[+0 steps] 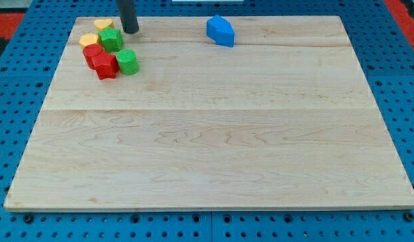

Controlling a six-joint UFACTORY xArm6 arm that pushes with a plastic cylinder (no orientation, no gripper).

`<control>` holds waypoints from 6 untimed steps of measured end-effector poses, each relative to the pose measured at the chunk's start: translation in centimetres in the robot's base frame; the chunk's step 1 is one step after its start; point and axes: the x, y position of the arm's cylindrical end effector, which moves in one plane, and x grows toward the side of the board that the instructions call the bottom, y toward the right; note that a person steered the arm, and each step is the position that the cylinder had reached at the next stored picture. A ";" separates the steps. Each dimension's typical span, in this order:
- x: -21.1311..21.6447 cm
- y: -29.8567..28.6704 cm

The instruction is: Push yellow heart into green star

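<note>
A cluster of blocks sits at the view's top left of the wooden board [214, 134]. A yellow block [103, 25], likely the heart, lies at the cluster's top, touching the green star [111, 38] just below it. A second yellow block [89, 40] lies to the star's left. A red block [93, 54] and a red star-like block [106, 66] lie below, with a green round block [128, 62] at their right. My tip [130, 29] stands just right of the green star and the upper yellow block, close to both.
Two blue blocks lie together near the board's top edge, right of the centre. The board rests on a blue perforated table [402, 67].
</note>
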 end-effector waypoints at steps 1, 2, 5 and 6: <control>-1.2 -3.9; -1.2 -8.6; 1.0 -2.9; 1.3 -2.7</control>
